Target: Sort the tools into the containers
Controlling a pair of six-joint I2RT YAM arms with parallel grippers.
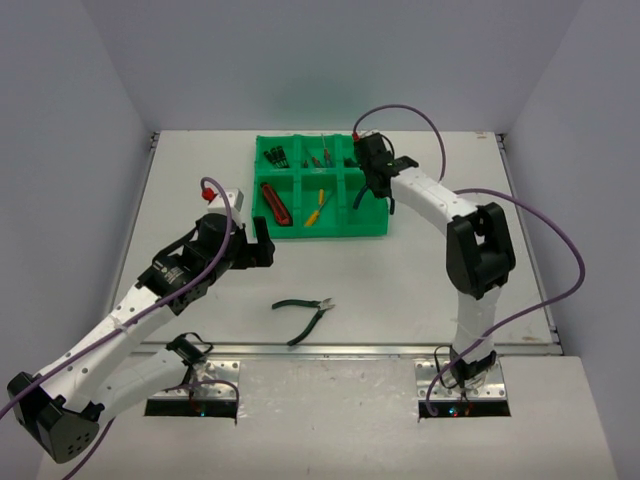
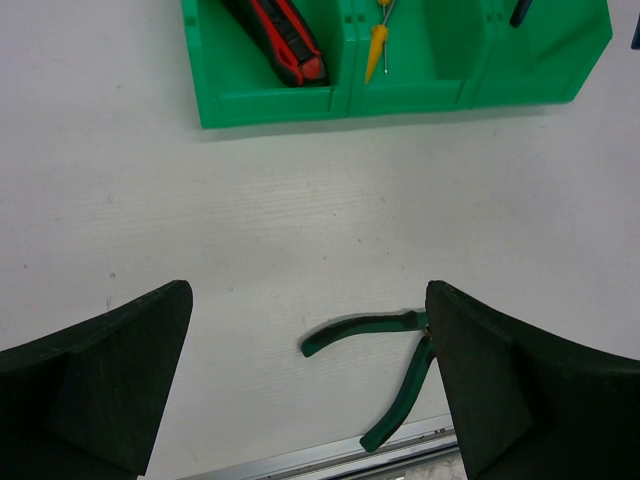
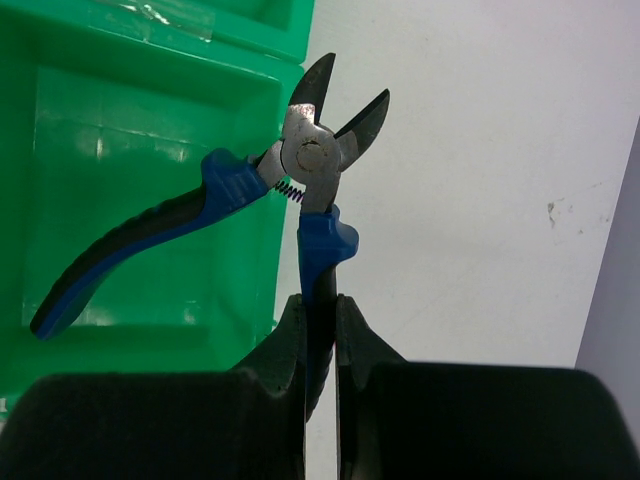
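The green tray [image 1: 330, 232] of compartments stands at the table's far middle. My right gripper [image 3: 320, 310] is shut on one handle of the blue-handled pliers [image 3: 305, 165]. It holds them at the tray's right front compartment [image 3: 150, 130]: the free handle reaches over the compartment, the cutting head points over the white table. In the top view that gripper [image 1: 378, 185] hangs over the tray's right side. Green-handled pliers [image 1: 305, 310] lie on the table near the front edge. My left gripper [image 2: 308, 290] is open above and behind them [image 2: 370, 325], with nothing between its fingers.
A red-and-black utility knife [image 1: 275, 202] lies in the front left compartment and a yellow-handled screwdriver [image 1: 314, 208] in the front middle one. Small screwdrivers [image 1: 275, 157] lie in the back middle compartment, small black things in the back left one. A metal rail [image 1: 340, 349] runs along the table's near edge.
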